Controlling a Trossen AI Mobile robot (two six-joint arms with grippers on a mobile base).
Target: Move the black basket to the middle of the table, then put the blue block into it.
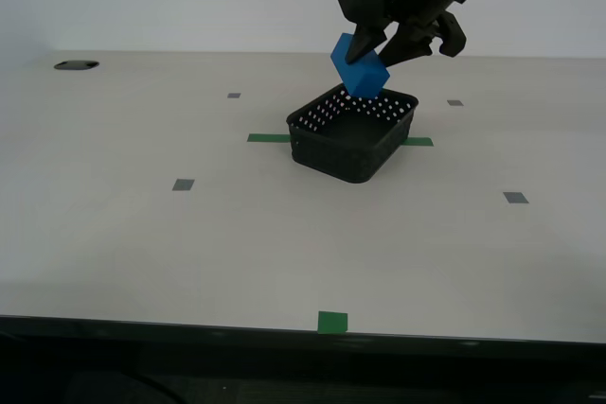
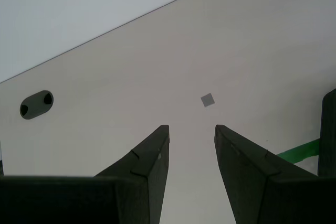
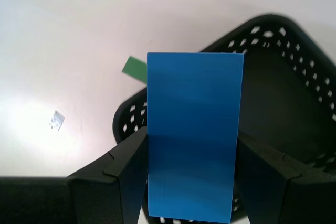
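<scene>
Green tape [image 1: 332,322] marks the worktop [image 1: 142,234] edge. First gripper [image 3: 191,182], jaws grasping the block [image 1: 360,71], hangs over the basket's [image 1: 352,134] far rim; released tilted, it could bounce out. Second gripper [image 2: 191,135] idles, jaws released.

My first end effector [image 1: 372,48] low and angled downward, jaws clamped; my second end effector [image 2: 191,129] raised, jaws parted.

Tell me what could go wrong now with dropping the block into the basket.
My first gripper holds the blue block tilted, above the black basket's far rim rather than its centre. Released here, it could strike the rim and tumble onto the table. Lowering further, my fingers might catch the wall and shift the basket.
</scene>
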